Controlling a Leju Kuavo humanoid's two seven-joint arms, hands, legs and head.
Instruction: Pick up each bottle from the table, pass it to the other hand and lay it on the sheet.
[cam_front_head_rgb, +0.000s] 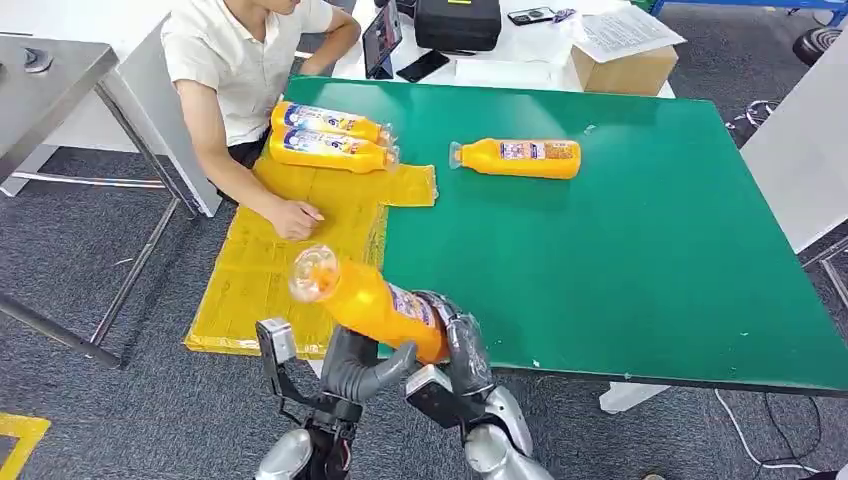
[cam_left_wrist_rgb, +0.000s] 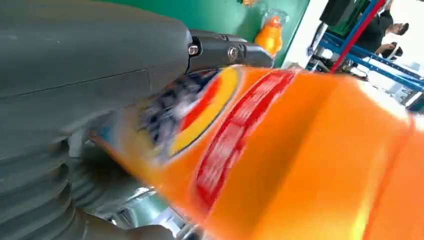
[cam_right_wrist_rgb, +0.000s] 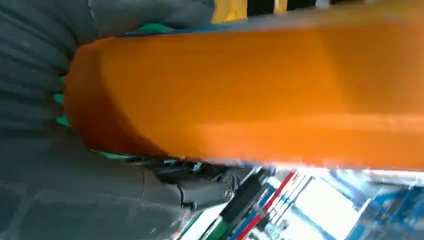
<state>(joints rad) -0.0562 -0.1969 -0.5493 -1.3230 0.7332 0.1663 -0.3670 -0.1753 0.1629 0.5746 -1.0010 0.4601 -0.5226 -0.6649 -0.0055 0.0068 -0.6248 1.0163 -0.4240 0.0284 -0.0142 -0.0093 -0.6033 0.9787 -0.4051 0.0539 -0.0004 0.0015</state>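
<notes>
Right hand (cam_front_head_rgb: 462, 352): wrapped around the base end of an orange plastic juice bottle with a blue-and-red label (cam_front_head_rgb: 375, 303), holding it raised at the near edge of the green tabletop (cam_front_head_rgb: 640, 260). Bottle tilted, neck pointing toward 10 o'clock over the sheet.

Left hand (cam_front_head_rgb: 350, 372): at 8 o'clock of the right hand, thumb up against the underside of the same bottle; in the left wrist view its grey thumb and dark fingers lie against the label. Whether it bears the bottle cannot be told.

Yellow plastic sheet (cam_front_head_rgb: 262, 278): laid over the tabletop's left edge, at 11 o'clock of the hands.

Two orange bottles (cam_front_head_rgb: 328, 137): lying side by side, touching, at the sheet's far end.

One orange bottle (cam_front_head_rgb: 517, 158): lying on bare green tabletop at 1 o'clock of the hands, its cap end just off the sheet.

Seated person in a white shirt (cam_front_head_rgb: 245, 60): one hand (cam_front_head_rgb: 293, 217) resting on the sheet.
</notes>
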